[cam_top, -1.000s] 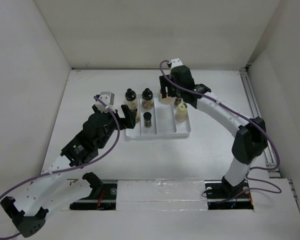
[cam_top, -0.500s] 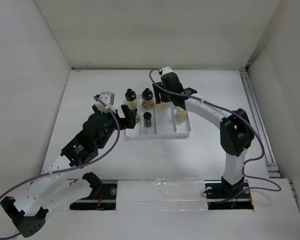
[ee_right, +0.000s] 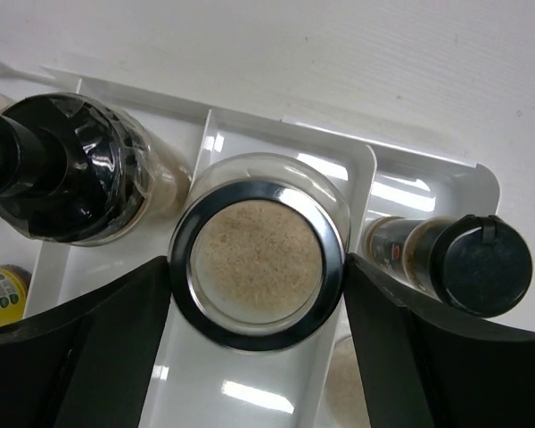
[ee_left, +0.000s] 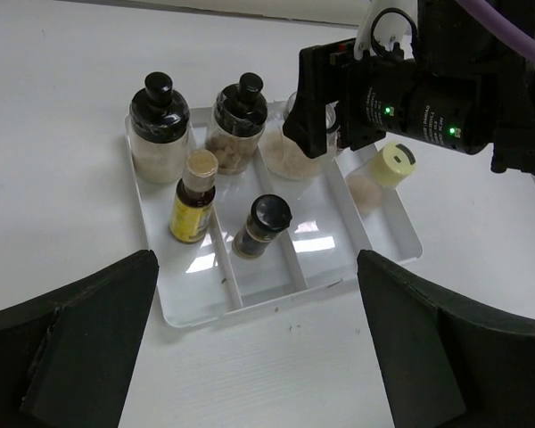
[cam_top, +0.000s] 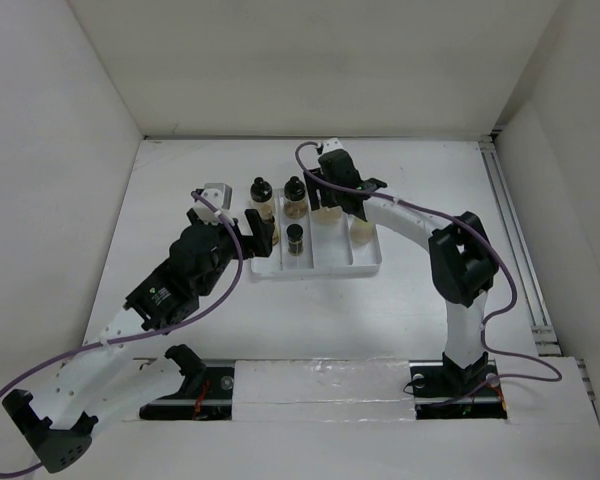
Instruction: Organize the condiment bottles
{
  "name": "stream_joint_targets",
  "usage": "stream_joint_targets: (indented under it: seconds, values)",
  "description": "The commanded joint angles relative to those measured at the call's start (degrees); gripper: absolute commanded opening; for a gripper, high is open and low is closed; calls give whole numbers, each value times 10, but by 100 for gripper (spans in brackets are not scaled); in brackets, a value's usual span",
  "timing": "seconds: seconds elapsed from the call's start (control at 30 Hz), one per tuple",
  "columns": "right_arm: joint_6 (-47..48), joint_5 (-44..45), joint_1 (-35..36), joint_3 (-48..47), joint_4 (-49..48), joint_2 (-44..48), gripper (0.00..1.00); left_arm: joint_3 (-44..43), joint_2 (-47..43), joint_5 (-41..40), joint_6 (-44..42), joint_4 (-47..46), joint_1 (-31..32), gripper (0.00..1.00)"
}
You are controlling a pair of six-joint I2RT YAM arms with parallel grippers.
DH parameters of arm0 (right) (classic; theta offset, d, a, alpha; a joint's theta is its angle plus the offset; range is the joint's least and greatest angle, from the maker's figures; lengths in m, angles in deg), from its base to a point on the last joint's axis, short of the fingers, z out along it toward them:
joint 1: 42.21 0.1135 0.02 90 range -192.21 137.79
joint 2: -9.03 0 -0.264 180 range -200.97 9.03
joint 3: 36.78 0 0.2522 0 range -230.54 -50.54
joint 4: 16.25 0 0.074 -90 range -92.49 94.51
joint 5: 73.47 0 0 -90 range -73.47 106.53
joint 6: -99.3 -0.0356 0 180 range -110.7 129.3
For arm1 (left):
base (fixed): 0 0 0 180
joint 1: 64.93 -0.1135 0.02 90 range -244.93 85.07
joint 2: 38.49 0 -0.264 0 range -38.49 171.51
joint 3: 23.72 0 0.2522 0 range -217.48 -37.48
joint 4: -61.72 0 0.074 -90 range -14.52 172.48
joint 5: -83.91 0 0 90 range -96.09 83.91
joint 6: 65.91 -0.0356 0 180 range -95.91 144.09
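Observation:
A squat, wide jar (ee_right: 257, 263) with pale beige contents and a metal-rimmed lid stands at the far end of the white divided tray (ee_left: 250, 312). My right gripper (ee_right: 259, 269) has a finger touching each side of its rim. In the left wrist view two black-capped bottles (ee_left: 159, 125) (ee_left: 236, 120) stand at the tray's far end. A yellow bottle (ee_left: 192, 205), a small dark bottle (ee_left: 263, 223) and a pale yellow-capped bottle (ee_left: 379, 174) stand nearer. My left gripper (ee_left: 257, 267) is wide open and empty above the tray's near edge.
The tray (cam_top: 365, 268) lies mid-table, with the left gripper (cam_top: 258, 225) at its left end and the right gripper (cam_top: 330, 195) over its far edge. In the right wrist view a dark-capped bottle (ee_right: 477, 263) stands right of the jar. White walls surround the table.
My right gripper has moved left along the tray's far end and now sits over the squat jar. The left arm has barely moved.

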Motion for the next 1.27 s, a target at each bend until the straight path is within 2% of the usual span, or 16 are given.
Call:
stream_joint_targets:
  seconds: [0.0, 0.13, 0.17, 0.37, 0.57, 0.7, 0.77, 0.8, 0.97, 1.1, 1.23]
  values:
    - [-1, 13, -5, -33, -60, 11, 82, 1, -2, -6, -7, -22, -2, 90]
    - [-1, 19, -10, -28, -60, 11, 94, 1, -2, -17, -7, -22, -2, 90]
    - [-1, 19, -10, -28, -60, 18, 100, 1, -2, -17, -7, -22, -2, 90]
    - [-1, 19, -5, -22, -42, 79, 100, -5, -7, -49, -2, -17, -2, 92]
    - [-27, 46, 9, 56, -36, 245, 100, 7, -27, -75, -7, -17, -2, 99]
    - [-68, 80, 14, 158, -49, 391, 100, 7, -27, -80, -13, -23, -2, 99]
    - [-97, 110, 14, 258, -58, 486, 100, 12, -27, -95, -7, -23, -2, 99]
    - [-106, 118, 14, 259, -65, 517, 100, 12, -27, -95, -7, -23, -2, 99]
    - [-165, 182, -14, 419, -84, 701, 100, 12, -51, -114, 0, -18, -2, 99]
    - [-177, 161, -51, 471, -90, 761, 100, 1, -65, -120, 0, -18, -2, 99]
    - [-182, 113, -75, 472, -90, 767, 100, -6, -86, -120, 6, -6, -2, 99]
